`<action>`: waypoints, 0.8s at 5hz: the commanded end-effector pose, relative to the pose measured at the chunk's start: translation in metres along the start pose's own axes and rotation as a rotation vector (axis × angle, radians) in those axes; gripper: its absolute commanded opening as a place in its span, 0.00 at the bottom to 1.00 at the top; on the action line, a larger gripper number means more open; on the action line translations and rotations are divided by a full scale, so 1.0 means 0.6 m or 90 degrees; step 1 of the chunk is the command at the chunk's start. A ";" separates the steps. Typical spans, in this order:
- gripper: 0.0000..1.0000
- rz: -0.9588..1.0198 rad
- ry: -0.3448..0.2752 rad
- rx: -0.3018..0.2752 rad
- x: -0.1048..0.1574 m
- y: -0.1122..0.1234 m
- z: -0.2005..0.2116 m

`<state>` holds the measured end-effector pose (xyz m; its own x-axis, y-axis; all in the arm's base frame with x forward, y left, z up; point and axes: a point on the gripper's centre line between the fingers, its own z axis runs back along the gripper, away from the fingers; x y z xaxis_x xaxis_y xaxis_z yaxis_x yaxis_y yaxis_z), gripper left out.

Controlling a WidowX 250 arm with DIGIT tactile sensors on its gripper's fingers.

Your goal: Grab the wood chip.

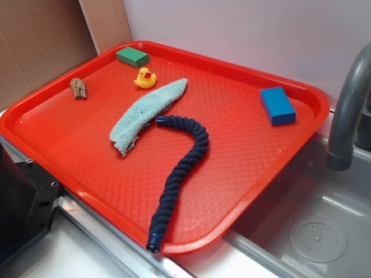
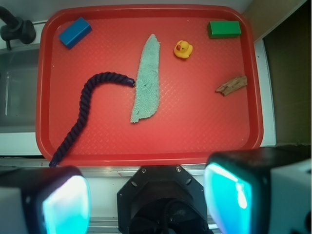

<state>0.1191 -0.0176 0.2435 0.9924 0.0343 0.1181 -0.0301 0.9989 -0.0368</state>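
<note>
**Wood chip sits free on the tray, gripper off the tray and spread**

Red plastic tray (image 1: pixel 243 191) fills most of both views, sitting on a metal sink counter; grey faucet (image 1: pixel 348 110) at right edge of the exterior view, drain basin below it.

- Wood chip (image 2: pixel 232 85): right-middle of the wrist view, lying flat, long axis tilted slightly up to the right. In the exterior view it's at upper left (image 1: pixel 78 88), near the tray's left rim. Nothing touching it.
- Green block (image 2: pixel 224 29): top right of the wrist view, well apart from the chip.
- Yellow rubber duck (image 2: pixel 183 49): upper centre-right, between the green block and the cloth.
- Light teal cloth (image 2: pixel 147 80): centre, long strip running top to bottom in the wrist view.
- Dark blue braided rope (image 2: pixel 83 117): one end touching the cloth's left edge, curving down to the lower left, far end at the tray's rim.
- Blue block (image 2: pixel 75 32): top left of the wrist view.

Gripper (image 2: pixel 146 200): bottom of the wrist view, below the tray's near rim. Two fingers (image 2: pixel 66 204) wide apart, nothing between them. Only a dark piece of hardware shows at lower left of the exterior view; can't tell what it is.
</note>
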 end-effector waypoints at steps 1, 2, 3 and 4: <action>1.00 0.000 0.000 0.000 0.000 0.000 0.000; 1.00 0.135 0.085 0.075 0.038 0.085 -0.085; 1.00 0.279 0.071 0.122 0.061 0.183 -0.162; 1.00 0.442 -0.017 0.149 0.089 0.228 -0.230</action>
<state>0.1896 0.1085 0.0956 0.7407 0.6566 0.1422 -0.6711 0.7325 0.1142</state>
